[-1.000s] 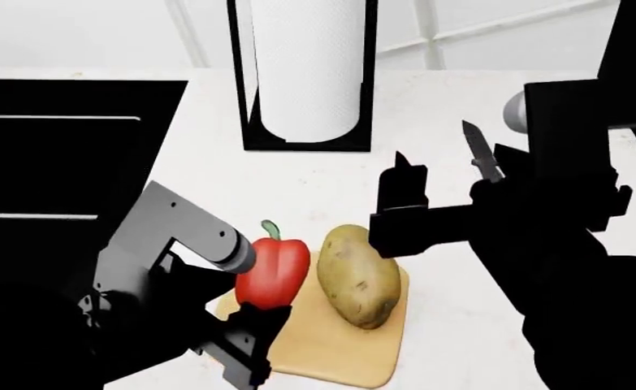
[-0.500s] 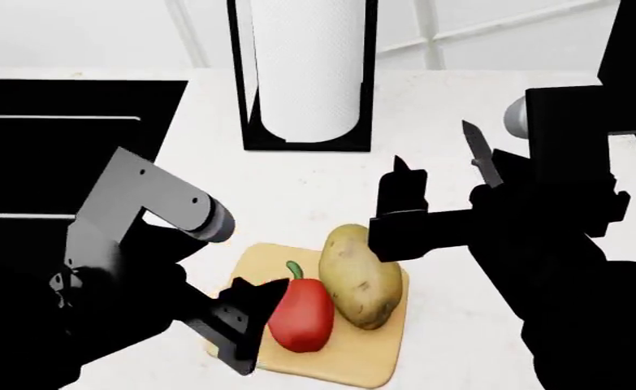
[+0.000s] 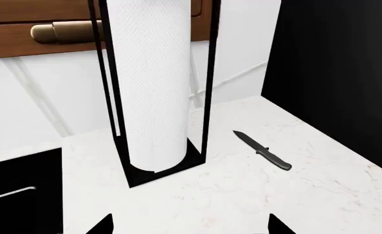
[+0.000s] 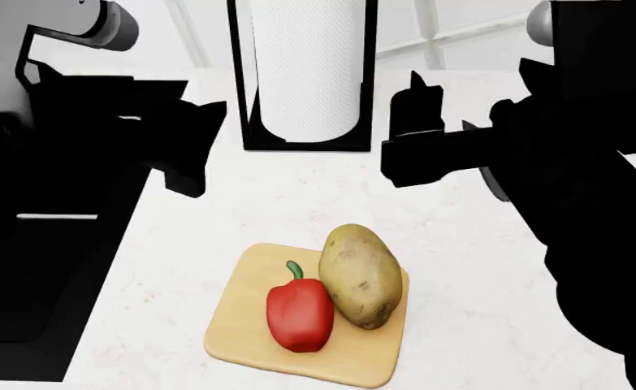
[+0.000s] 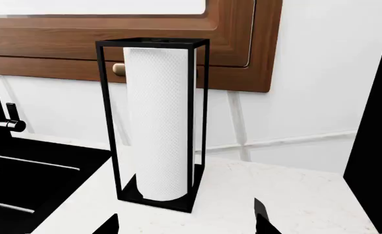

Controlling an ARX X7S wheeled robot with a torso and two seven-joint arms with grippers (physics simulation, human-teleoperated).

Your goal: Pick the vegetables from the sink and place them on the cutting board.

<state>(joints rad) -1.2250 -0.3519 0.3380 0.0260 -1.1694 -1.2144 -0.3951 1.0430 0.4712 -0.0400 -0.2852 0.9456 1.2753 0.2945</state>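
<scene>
Judging progress: both vegetables look delivered, so the task seems finished; as far as I can see, nothing is left to fetch.
Red pepper: one small glossy red bell pepper with a green stem (image 4: 300,315) lies on the flat light-tan wooden cutting board (image 4: 242,341), toward its left half.
Potato: one large oval yellowish-tan potato with brown specks (image 4: 360,275) lies on the same board, just right of the pepper and touching it.
Sink: one deep black rectangular basin (image 4: 36,268) sits at the left of the white counter; the part I can see holds no vegetable, though my left arm hides much of it.
My left pincer (image 4: 188,146): raised over the sink's right edge, well apart from the board; in its wrist view the two tips stand wide apart with nothing between them.
My right pincer (image 4: 415,146): lifted on the far right, above the counter, fingers spread and empty.
Other things counted: one white paper towel roll in a black wire frame (image 4: 302,73) at the far side of the counter; one black-handled knife (image 3: 264,151) lying to its right.
</scene>
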